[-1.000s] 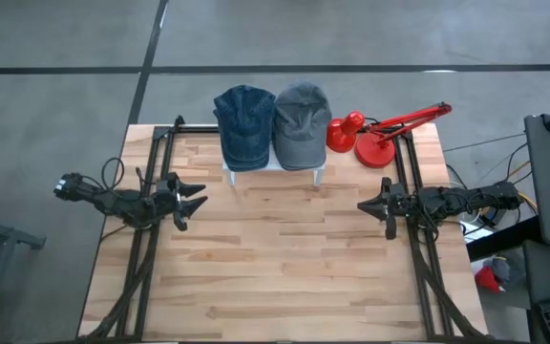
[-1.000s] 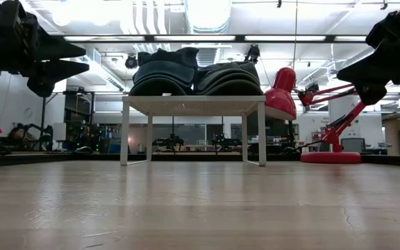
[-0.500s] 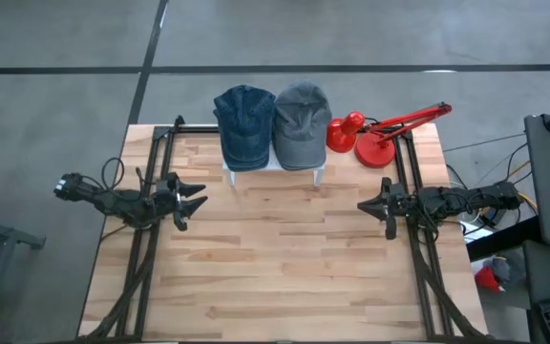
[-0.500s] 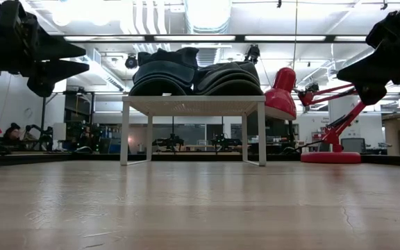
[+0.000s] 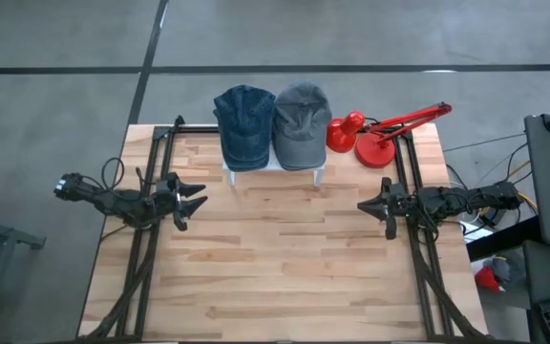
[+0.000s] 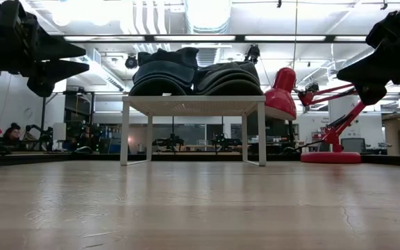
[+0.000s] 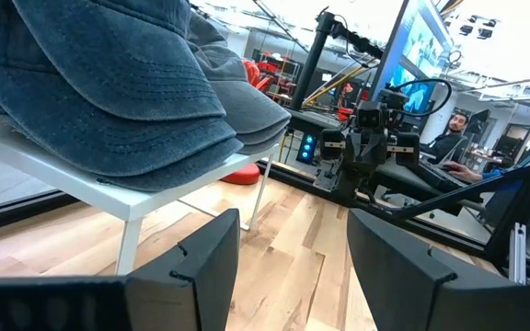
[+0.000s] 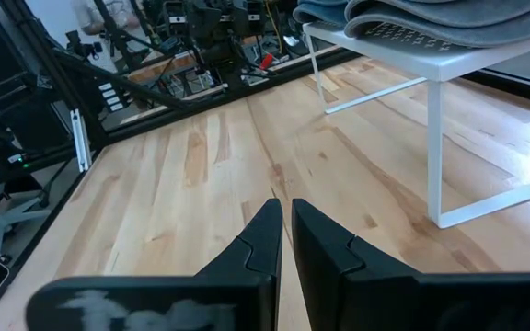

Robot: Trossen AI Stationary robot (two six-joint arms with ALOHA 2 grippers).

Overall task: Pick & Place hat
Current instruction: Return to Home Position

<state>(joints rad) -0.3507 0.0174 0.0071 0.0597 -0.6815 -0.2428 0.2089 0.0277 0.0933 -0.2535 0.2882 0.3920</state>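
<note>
we see blue caps (image 5: 244, 126) and grey caps (image 5: 301, 124) stacked side by side on white shelf (image 6: 193, 103) | red lamp (image 5: 375, 139) just beside shelf, grey-cap side | left gripper (image 5: 199, 196) off shelf's blue-cap side, fingers wide | right gripper (image 5: 363, 204) off shelf's lamp side, fingers nearly together

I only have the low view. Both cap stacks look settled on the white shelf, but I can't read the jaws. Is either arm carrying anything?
Observer: No. The left wrist view shows the left gripper with jaws wide apart, nothing between them.
Operator: And the right?
Observer: The right gripper has its jaws shut, empty, above the wooden table.
Operator: The caps look black here.
Observer: From above, the stack on the left arm's side is topped by a blue denim cap, the other by a grey cap.
</note>
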